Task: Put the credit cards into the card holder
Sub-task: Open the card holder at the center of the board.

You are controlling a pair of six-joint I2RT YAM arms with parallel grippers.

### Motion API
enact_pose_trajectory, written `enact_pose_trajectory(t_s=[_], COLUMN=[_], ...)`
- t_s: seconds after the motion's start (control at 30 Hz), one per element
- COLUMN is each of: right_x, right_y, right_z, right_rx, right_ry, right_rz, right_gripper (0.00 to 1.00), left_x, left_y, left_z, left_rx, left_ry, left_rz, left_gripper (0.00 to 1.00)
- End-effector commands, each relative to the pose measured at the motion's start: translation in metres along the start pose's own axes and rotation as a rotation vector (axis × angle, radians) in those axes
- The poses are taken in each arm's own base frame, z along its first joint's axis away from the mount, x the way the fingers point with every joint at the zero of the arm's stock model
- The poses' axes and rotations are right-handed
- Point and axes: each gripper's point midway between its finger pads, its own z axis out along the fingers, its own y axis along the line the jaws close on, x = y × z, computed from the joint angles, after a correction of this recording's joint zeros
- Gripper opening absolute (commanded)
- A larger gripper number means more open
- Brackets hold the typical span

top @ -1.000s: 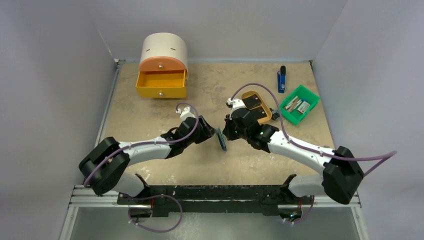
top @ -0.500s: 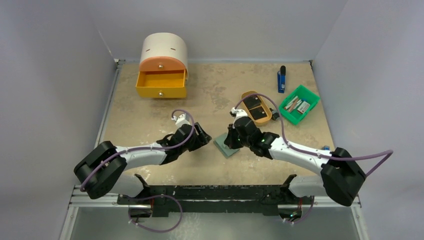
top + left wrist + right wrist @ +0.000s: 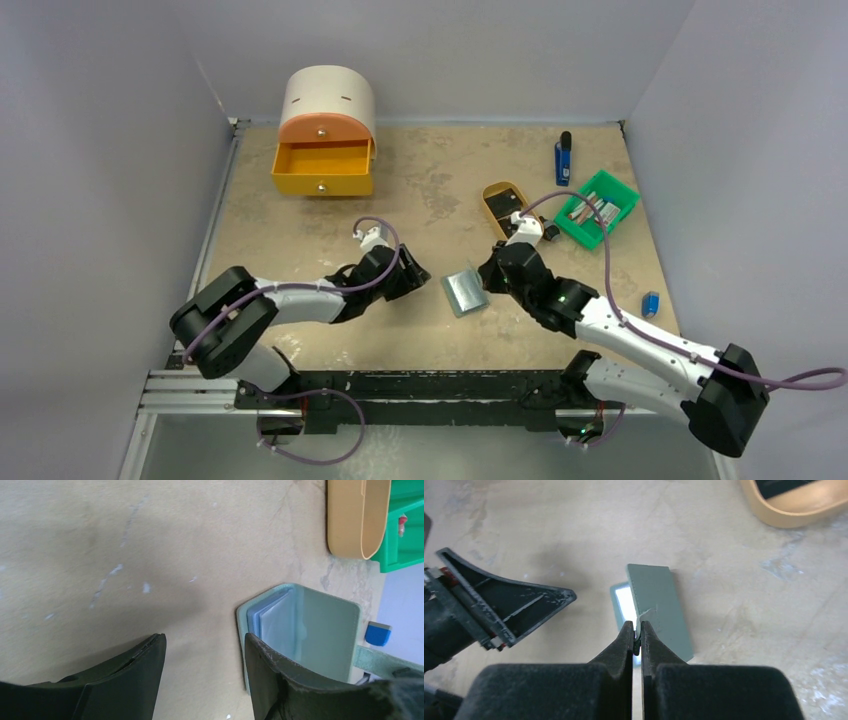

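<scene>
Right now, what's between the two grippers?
The card holder: the right gripper pinches it, the left gripper is open beside it. The top view shows it.

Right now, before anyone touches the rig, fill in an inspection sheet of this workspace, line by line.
Surface: beige table, pale scuffs.
Job's things: card holder part-open on the table; credit cards in tan tray.
Clutter: open drawer box, green bin, blue stapler, small blue item.
Hands: left hand open beside the holder; right hand shut on its tab.
Cables: purple cables along both arms; snags: nothing seen.
Surroundings: plain grey walls.
</scene>
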Motion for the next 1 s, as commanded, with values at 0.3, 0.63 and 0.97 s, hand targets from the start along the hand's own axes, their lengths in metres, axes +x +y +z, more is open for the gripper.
enact_pose_trajectory(t_s=[0.3,0.63,0.97], right_x=[0.007,0.028,0.040], right_y=[-0.071,-0.106,-0.113], right_z=[-0.002,-0.005,-0.005], right_rx=[0.361,0.461,0.493], right_ry=[-0.025,0.016,0.060], right_rz=[-0.012,-0.015,0.015], right_gripper=[0.00,0.00,0.00], left_x=[0.017,0.040,0.055], left_y=[-0.048,-0.051,-0.044], left_z=[0.035,0.051,0.053], left_rx=[0.156,0.147,0.149], left_ry=[0.103,0.160,0.206], left_rz=[-0.012,0.023,0.027], left_gripper=[0.57,0.50,0.31])
